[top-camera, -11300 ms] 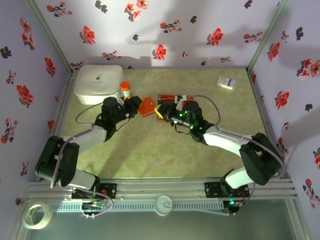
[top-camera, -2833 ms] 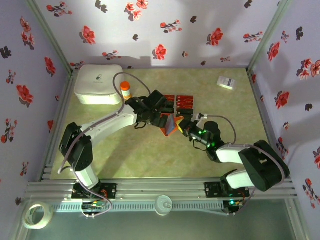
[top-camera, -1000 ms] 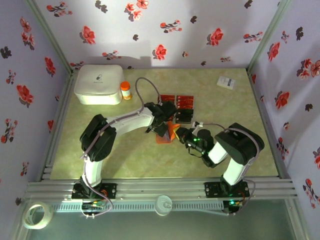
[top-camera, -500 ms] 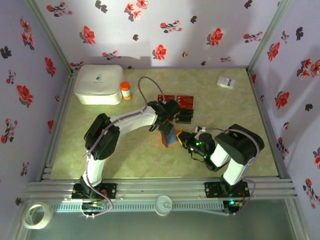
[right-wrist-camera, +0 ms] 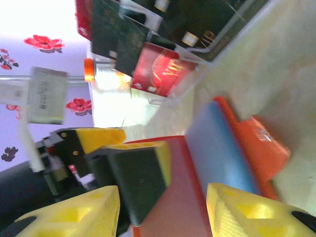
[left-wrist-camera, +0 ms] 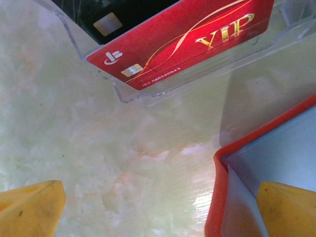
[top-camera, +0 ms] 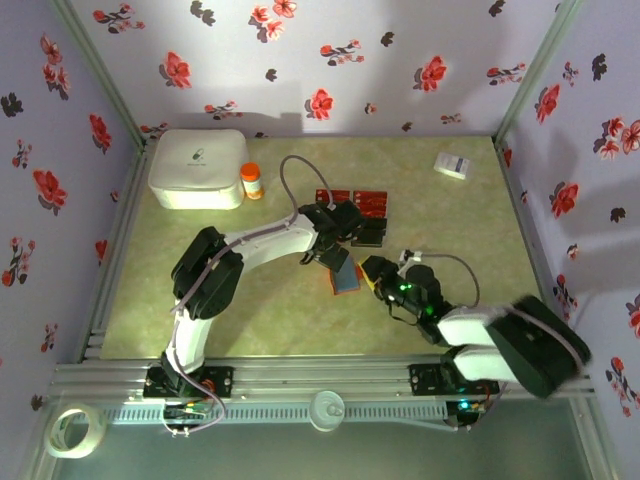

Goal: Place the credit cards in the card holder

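Barely started imo: card holder [top-camera: 343, 279] lies unfolded on the table [top-camera: 250, 300] between the left gripper [left-wrist-camera: 158, 212] (spread wide) and right gripper [right-wrist-camera: 163, 217] (parted, holding nothing), with the credit cards [top-camera: 372, 205] sitting in their clear tray [left-wrist-camera: 143, 91] nearby.

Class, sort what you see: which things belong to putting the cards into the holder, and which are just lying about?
Belong to the job: credit cards, card holder.
Lying about: white box, orange bottle, white slip, tape roll.

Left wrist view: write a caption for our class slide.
Red VIP card in a clear tray; the open card holder lies nearby on the green table.
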Action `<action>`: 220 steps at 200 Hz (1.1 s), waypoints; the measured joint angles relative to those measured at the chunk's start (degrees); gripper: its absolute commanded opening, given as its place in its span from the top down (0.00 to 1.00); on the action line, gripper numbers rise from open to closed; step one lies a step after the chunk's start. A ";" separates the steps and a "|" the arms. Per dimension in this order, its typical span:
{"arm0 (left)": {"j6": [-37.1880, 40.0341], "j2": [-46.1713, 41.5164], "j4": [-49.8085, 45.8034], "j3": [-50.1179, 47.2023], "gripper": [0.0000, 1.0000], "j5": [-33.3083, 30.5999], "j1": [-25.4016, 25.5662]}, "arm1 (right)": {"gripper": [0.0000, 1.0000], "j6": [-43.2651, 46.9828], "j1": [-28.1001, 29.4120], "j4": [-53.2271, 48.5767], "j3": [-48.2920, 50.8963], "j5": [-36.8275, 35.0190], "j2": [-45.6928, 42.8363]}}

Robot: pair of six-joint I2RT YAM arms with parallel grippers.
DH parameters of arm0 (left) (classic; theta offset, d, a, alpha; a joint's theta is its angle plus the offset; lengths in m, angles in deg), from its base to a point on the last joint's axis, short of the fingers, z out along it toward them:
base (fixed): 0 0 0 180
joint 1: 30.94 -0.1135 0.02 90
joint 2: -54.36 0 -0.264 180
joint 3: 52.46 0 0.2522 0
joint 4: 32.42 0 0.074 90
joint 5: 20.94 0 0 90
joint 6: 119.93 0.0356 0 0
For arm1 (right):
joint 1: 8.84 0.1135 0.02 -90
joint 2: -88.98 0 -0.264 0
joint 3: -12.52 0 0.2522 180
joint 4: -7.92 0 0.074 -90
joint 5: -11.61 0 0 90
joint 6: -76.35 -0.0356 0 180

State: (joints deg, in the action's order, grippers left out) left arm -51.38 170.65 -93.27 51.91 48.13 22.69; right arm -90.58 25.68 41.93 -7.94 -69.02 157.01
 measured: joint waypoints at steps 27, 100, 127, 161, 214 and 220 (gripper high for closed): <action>0.87 0.00 0.98 -0.11 0.00 0.11 0.26 | 0.70 6.75 0.02 -25.73 -7.13 -5.57 -20.37; 2.19 -0.22 4.09 -2.91 0.00 0.11 0.44 | 1.00 14.62 -1.18 -41.16 -10.16 -5.92 -16.26; 2.19 -1.33 5.05 -4.44 0.00 0.09 0.44 | 1.00 15.76 -0.35 -38.66 -10.23 -4.59 -9.94; 2.19 -2.56 5.95 -4.55 0.00 -0.07 0.44 | 1.00 16.52 0.44 -34.95 -11.72 -3.23 -3.54; 2.19 -2.89 6.56 -4.55 0.00 -0.07 0.44 | 1.00 16.52 2.34 -27.71 -14.34 -2.21 5.70; 2.19 -2.91 6.58 -4.55 0.00 -0.07 0.44 | 1.00 16.52 2.51 -26.93 -14.51 -2.05 6.78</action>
State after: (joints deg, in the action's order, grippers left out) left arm -49.20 167.74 -86.69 47.36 48.07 23.13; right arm -74.05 28.20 15.00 -22.45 -71.08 163.79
